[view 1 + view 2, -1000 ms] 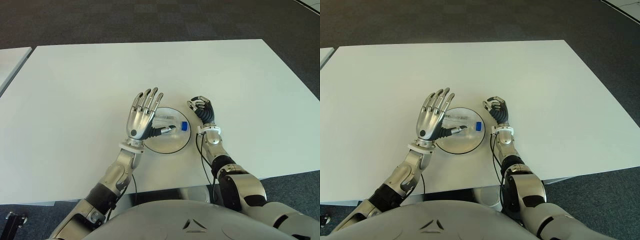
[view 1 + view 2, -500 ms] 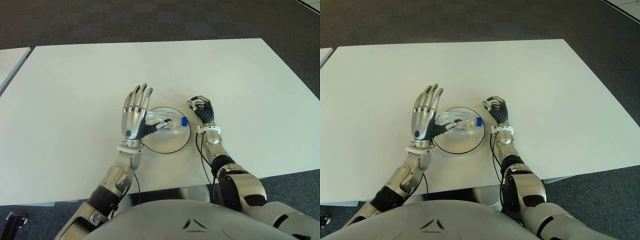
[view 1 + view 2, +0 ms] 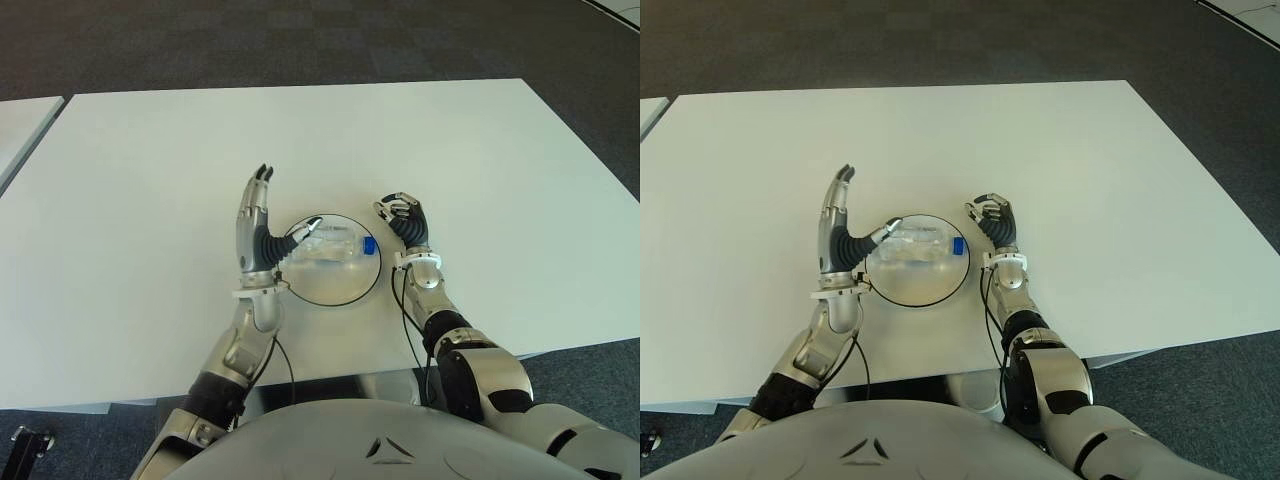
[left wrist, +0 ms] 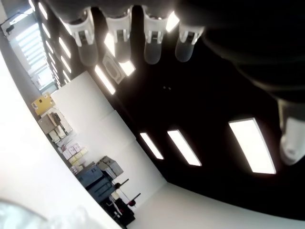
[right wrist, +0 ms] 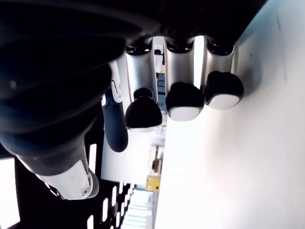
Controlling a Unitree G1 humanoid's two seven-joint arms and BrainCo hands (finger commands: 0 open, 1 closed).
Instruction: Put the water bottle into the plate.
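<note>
The left hand (image 3: 256,235) stood edge-up at the plate's (image 3: 330,290) left rim, fingers (image 3: 262,180) straight and spread, holding nothing. The water bottle (image 3: 335,245) lay on its side inside the plate, blue cap rightward, no label readable. The right hand (image 3: 405,220) showed just right of the plate, curled and empty. Bare white counter (image 3: 480,150) stretched wide around.

Light: the desk (image 3: 480,160) is evenly and brightly lit, with soft shadows only.
Wrist views: strong backlight; ceiling lights (image 4: 250,145) are blown out, near parts silhouetted and blurred.
</note>
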